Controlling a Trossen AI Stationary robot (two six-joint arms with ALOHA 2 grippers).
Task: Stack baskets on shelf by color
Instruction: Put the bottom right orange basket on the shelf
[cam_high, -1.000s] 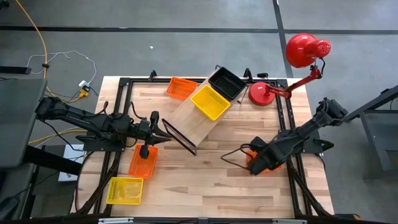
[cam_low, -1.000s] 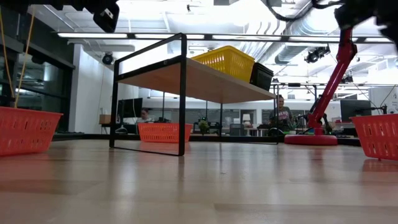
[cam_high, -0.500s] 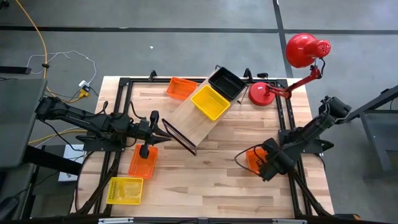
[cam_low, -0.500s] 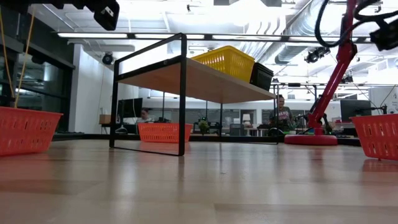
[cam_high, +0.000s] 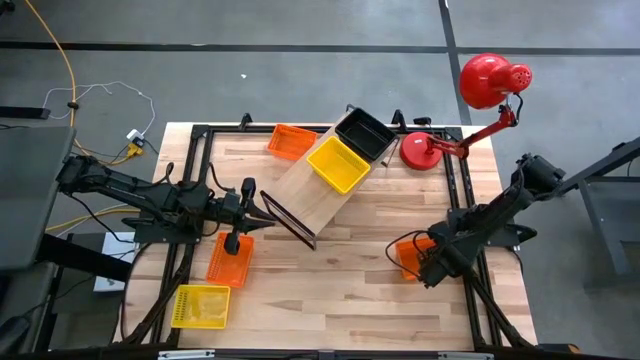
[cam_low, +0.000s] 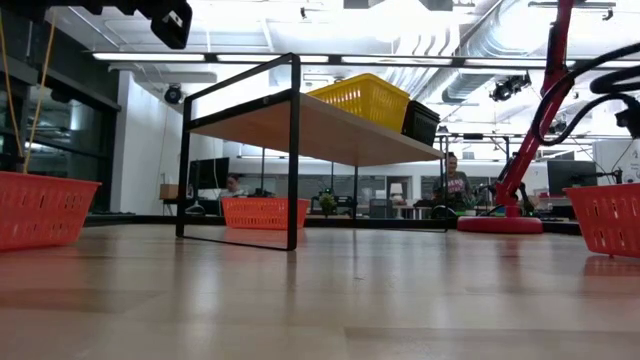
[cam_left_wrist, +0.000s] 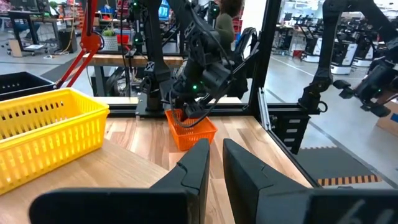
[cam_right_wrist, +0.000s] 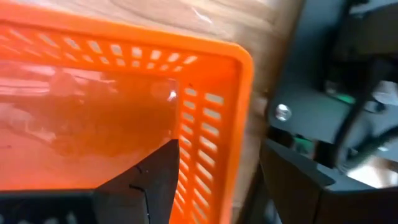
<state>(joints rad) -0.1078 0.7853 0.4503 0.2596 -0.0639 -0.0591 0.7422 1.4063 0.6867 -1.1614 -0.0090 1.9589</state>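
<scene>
An orange basket (cam_high: 410, 255) rests flat on the table at the right. My right gripper (cam_right_wrist: 219, 149) stands open over it, one finger inside and one outside its wall; the left wrist view shows the same basket (cam_left_wrist: 189, 132). A yellow basket (cam_high: 338, 164) and a black basket (cam_high: 364, 133) sit on the shelf (cam_high: 308, 195). More baskets lie on the table: orange (cam_high: 292, 141) far, orange (cam_high: 229, 258) and yellow (cam_high: 200, 305) near left. My left gripper (cam_left_wrist: 214, 165) hovers shut and empty at the shelf's wire-frame end. My right gripper comes slanting down from the table's right side and straddles the orange basket's end wall (cam_right_wrist: 208, 134) near a corner. One finger (cam_right_wrist: 155, 180) is inside the basket, the other (cam_right_wrist: 292, 180) outside. Whether either finger touches the wall I cannot tell.
A red lamp stands at the far right, with its base (cam_high: 425, 150) on the table and its head (cam_high: 490, 80) beyond the far edge. Black frame rails run along the left (cam_high: 195, 190) and right (cam_high: 462, 200) table edges. Bare tabletop lies between the shelf and the near edge.
My right gripper has come down, moved slightly toward the table's right edge and has turned. The orange basket under it stays on the table, shifted only slightly.
</scene>
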